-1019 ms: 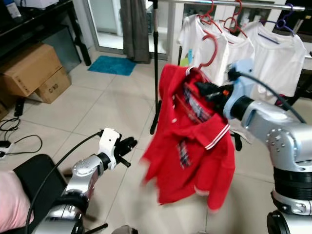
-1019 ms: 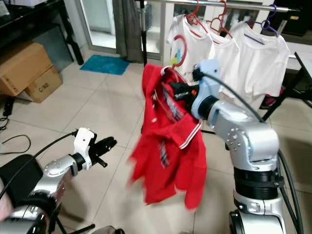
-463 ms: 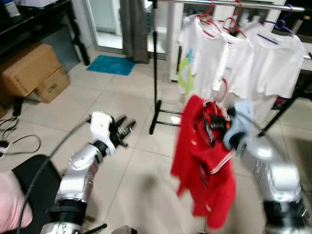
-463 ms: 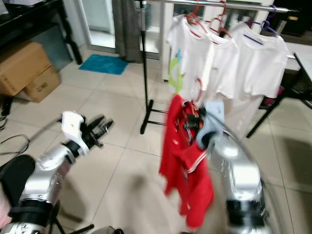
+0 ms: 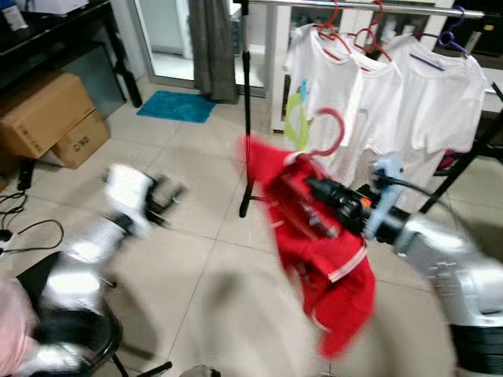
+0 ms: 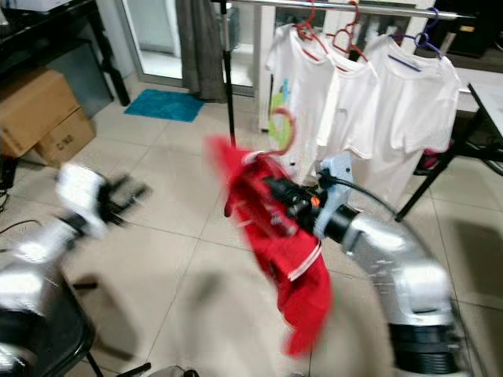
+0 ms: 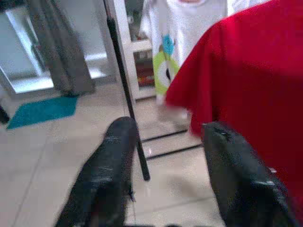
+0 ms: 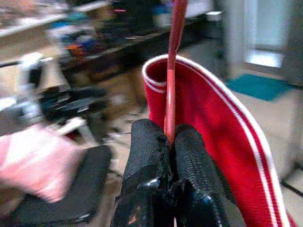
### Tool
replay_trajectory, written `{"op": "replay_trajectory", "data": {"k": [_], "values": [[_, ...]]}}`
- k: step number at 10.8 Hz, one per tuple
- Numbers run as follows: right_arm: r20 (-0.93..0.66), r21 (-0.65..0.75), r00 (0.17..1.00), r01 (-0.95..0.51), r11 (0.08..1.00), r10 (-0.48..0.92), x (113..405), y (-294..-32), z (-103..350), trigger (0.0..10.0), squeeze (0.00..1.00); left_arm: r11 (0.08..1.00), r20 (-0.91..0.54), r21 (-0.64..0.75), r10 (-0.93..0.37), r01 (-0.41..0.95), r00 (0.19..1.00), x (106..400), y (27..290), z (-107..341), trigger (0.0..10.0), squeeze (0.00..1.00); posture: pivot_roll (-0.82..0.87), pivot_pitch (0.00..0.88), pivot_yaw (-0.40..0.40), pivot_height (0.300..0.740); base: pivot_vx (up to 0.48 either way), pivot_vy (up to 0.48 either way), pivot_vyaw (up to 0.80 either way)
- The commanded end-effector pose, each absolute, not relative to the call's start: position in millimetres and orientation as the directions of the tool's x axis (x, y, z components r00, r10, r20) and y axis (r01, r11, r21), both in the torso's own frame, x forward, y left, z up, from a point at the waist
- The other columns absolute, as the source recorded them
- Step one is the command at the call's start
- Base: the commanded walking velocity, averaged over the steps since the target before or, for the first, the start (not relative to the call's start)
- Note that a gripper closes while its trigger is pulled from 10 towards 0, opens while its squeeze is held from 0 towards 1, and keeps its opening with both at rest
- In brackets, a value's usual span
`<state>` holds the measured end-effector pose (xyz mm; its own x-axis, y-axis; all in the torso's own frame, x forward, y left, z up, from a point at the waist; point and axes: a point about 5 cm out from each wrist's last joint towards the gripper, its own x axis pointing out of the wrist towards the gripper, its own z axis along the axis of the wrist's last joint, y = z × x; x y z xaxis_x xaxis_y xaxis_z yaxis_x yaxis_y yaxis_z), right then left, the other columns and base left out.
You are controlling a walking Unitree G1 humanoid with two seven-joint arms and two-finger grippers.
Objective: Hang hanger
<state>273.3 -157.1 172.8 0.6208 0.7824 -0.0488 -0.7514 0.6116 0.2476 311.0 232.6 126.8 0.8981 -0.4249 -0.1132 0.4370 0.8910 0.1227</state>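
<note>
While the clothes rail (image 5: 369,6) with its three white T-shirts (image 5: 440,94) hangs across the top of the head views much as it did a second ago, the red shirt (image 5: 326,251) has swung: half a second back it hung low and straight, and now it is lifted and tipped leftward, the red hanger (image 5: 330,126) hook raised toward the rail but well short of it. I judge the carry to be under way, with the lift up to the bar left to do. The right gripper (image 8: 168,142) is clamped tight on the hanger's thin stem, the striped collar just behind it. The left gripper (image 7: 165,156), blurred in the head views, has pulled back to the left and is spread wide on nothing, with the rack's black upright (image 5: 246,110) ahead of it. The rail's free stretch lies left of the white shirts; the upright and those crowded hangers are what the hook must clear. Cardboard boxes (image 5: 47,118) and a blue mat (image 5: 177,106) lie well apart.
</note>
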Motion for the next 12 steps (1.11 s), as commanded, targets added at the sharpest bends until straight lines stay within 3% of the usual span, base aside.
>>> {"op": "replay_trajectory", "data": {"k": [1, 2, 4, 5, 6, 8, 9, 12], "values": [[-0.005, 0.234, 0.549, -0.812, 0.534, 0.836, 270, -150, 184, 0.0, 0.00, 0.873, -0.094, 0.118, -0.464, 0.473, 0.881, 312, 232, 133, 10.0, 1.00, -0.11, 0.000, 0.063, 0.740, 0.000, 0.000, 0.00], [0.004, 0.235, 0.418, -0.884, 0.405, 0.909, 261, -147, 190, 0.0, 0.00, 0.808, -0.071, 0.091, -0.578, 0.583, 0.813, 311, 237, 146, 10.0, 1.00, -0.10, 0.000, 0.060, 0.740, 0.000, 0.000, 0.00], [0.027, 0.262, 0.281, -0.928, 0.264, 0.959, 249, -143, 196, 0.0, 0.00, 0.735, -0.098, 0.078, -0.667, 0.673, 0.739, 312, 242, 151, 10.0, 1.00, -0.10, 0.000, 0.060, 0.740, 0.000, 0.000, 0.00], [0.031, 0.276, 0.236, -0.936, 0.218, 0.971, 244, -142, 197, 0.0, 0.00, 0.716, -0.111, 0.090, -0.683, 0.692, 0.722, 314, 246, 156, 10.0, 0.27, -0.11, 0.000, 0.062, 0.740, 0.000, 0.000, 0.00], [0.022, 0.288, 0.204, -0.939, 0.189, 0.979, 240, -143, 195, 0.0, 0.00, 0.686, -0.140, 0.088, -0.709, 0.722, 0.691, 314, 250, 161, 10.0, 0.00, -0.11, 0.000, 0.069, 0.740, 0.000, 0.000, 0.00], [0.020, 0.294, 0.190, -0.939, 0.176, 0.982, 237, -144, 195, 0.0, 0.00, 0.636, -0.220, 0.055, -0.744, 0.769, 0.631, 310, 255, 159, 10.0, 0.00, -0.12, 0.000, 0.078, 0.740, 0.000, 0.000, 0.00], [0.019, 0.297, 0.187, -0.939, 0.173, 0.982, 235, -146, 196, 0.0, 0.00, 0.599, -0.293, 0.012, -0.763, 0.800, 0.576, 306, 261, 152, 0.0, 0.00, -0.12, 0.000, 0.081, 0.740, 0.000, 0.000, 0.00], [0.025, 0.303, 0.162, -0.942, 0.146, 0.987, 231, -147, 199, 0.0, 0.00, 0.575, -0.363, -0.056, -0.773, 0.816, 0.520, 304, 265, 142, 0.0, 0.00, -0.12, 0.000, 0.079, 0.740, 0.000, 0.000, 0.00]]}}
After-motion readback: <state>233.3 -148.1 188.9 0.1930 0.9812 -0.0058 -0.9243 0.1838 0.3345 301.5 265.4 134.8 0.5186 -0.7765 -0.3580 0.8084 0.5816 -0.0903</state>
